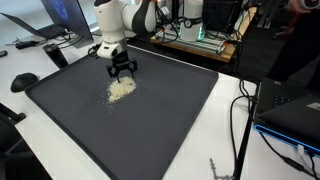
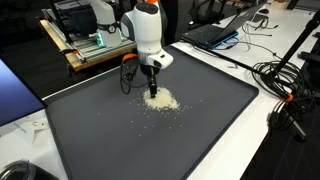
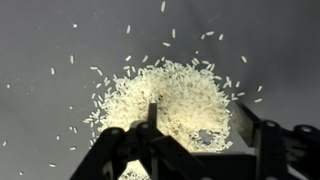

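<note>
1. Your black two-finger gripper (image 3: 197, 108): jaws spread, nothing between them. It hangs low over item 2, one finger over its middle, the other just off its edge.
2. Small heap of loose white rice grains (image 3: 170, 95): lies directly under your gripper, on the half of item 4 nearer the robot base, as both exterior views show (image 1: 121, 88) (image 2: 161, 100). Expect it to be very light, each grain hard and slippery, and the heap to have no hold of its own; it will likely spill around the fingers. Best purchase looks to be the thick middle, with the fingertips down on the mat.
3. Stray white grains (image 3: 70, 130): scattered thinly around the heap.
4. Dark grey flat mat (image 1: 160, 130): bears items 2 and 3.
5. White table (image 2: 290, 150): lies under the mat and carries black cables (image 2: 285, 85) near one edge.
</note>
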{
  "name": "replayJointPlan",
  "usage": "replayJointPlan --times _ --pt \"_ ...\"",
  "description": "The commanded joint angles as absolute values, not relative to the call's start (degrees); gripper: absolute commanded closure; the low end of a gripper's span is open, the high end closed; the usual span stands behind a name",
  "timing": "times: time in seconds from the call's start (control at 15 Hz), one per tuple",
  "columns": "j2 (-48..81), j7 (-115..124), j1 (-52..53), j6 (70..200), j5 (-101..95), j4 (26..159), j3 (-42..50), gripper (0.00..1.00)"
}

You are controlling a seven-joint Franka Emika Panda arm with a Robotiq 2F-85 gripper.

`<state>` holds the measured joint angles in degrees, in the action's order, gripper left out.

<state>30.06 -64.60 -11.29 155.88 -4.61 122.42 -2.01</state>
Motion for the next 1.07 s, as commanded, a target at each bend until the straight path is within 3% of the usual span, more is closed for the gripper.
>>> replayJointPlan --times 0.0,0.53,0.67,1.0 --pt "31.51 -63.09 -11.13 155.02 -6.22 120.14 -1.47 0.24" --pt "32.59 -63.23 -11.43 153.80 -6.41 119.26 -0.96 0.36" --pt "32.48 -63.12 -11.36 153.54 -6.37 119.25 -0.94 0.59" --pt "32.27 -63.13 -11.20 153.07 -6.47 119.14 -0.91 0.95"
